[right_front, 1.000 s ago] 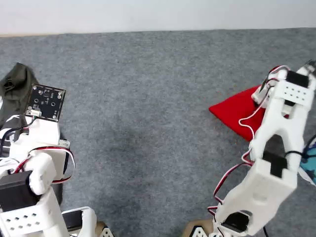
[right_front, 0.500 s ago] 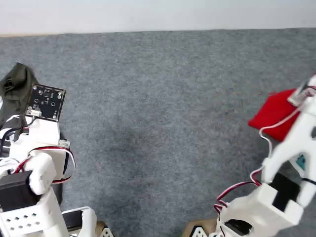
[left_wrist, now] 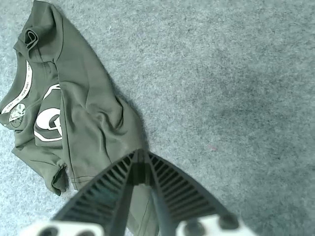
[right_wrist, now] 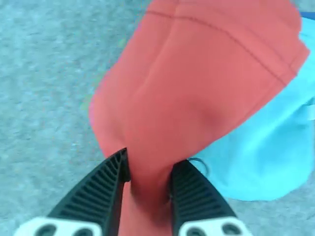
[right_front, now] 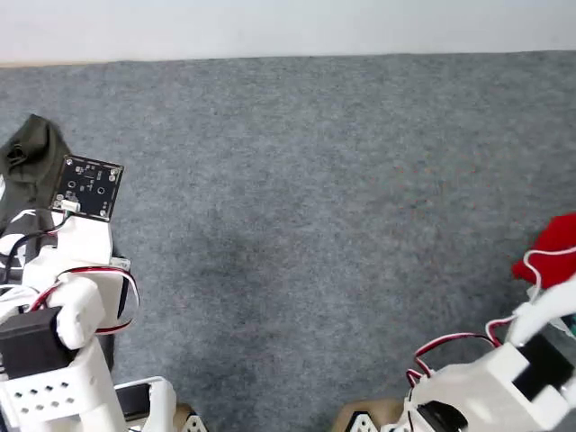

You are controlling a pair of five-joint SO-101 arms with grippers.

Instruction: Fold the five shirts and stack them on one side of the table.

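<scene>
A red shirt hangs bunched from my right gripper, whose fingers are shut on its fabric; in the high view the red shirt shows at the table's far right edge. Under it lies a light blue shirt. An olive green shirt with a white print lies crumpled at the left edge of the table, seen also as the olive shirt in the high view. My left gripper hovers over its hem, fingers shut together with nothing held.
The grey felt table stretches wide between the two arms. A pale wall strip borders the far edge. The left arm's body stands at the near left, the right arm's base at the near right.
My right arm has swung to the right, dragging the red shirt from the right-centre of the table to its far right edge. The left arm has barely shifted.
</scene>
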